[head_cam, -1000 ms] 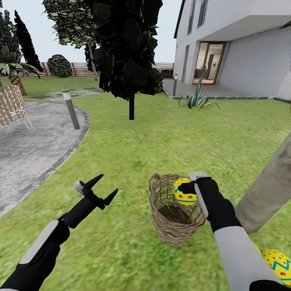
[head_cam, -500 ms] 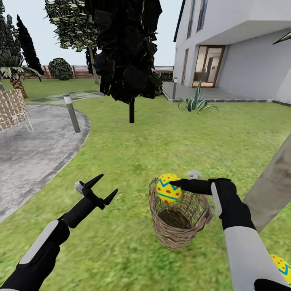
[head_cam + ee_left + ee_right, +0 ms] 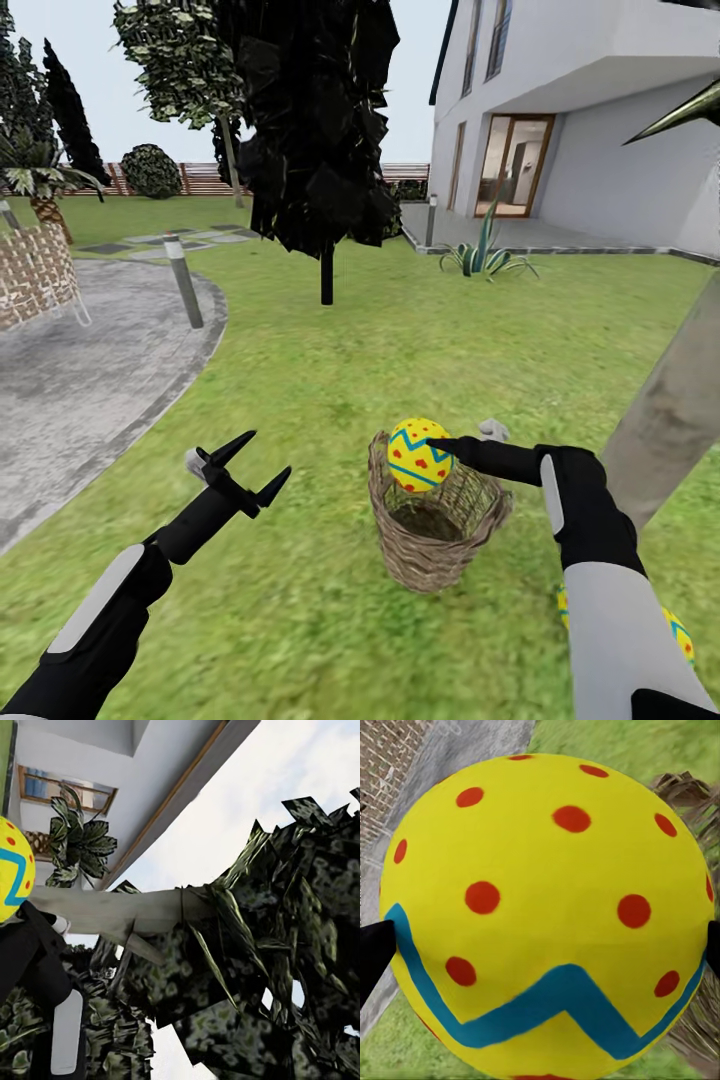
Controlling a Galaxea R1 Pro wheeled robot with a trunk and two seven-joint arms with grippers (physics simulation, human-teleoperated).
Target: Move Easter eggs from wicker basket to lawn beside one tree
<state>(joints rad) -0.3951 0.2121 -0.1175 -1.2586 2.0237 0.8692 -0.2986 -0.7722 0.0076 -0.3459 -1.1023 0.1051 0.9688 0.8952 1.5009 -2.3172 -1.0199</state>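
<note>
My right gripper (image 3: 440, 448) is shut on a yellow Easter egg (image 3: 416, 455) with red dots and a blue zigzag, held just above the far rim of the wicker basket (image 3: 432, 545). In the right wrist view the egg (image 3: 547, 907) sits between the two black fingertips (image 3: 371, 952). The basket stands upright on the lawn (image 3: 330, 380). A second egg (image 3: 680, 632) lies on the grass at the foot of the pale tree trunk (image 3: 668, 410), partly hidden by my right forearm. My left gripper (image 3: 245, 465) hangs open over the grass to the left, holding nothing.
A grey stone patio (image 3: 80, 370) with a bollard (image 3: 184, 280) lies at the left. A dark-foliaged thin tree (image 3: 325, 270) stands ahead, and the house (image 3: 580, 130) and a spiky plant (image 3: 485, 255) are beyond it. Open grass lies between the basket and the trunk.
My right gripper has moved the egg left over the basket and turned so its fingers point left. The left arm has stayed put. The view shifted slightly.
</note>
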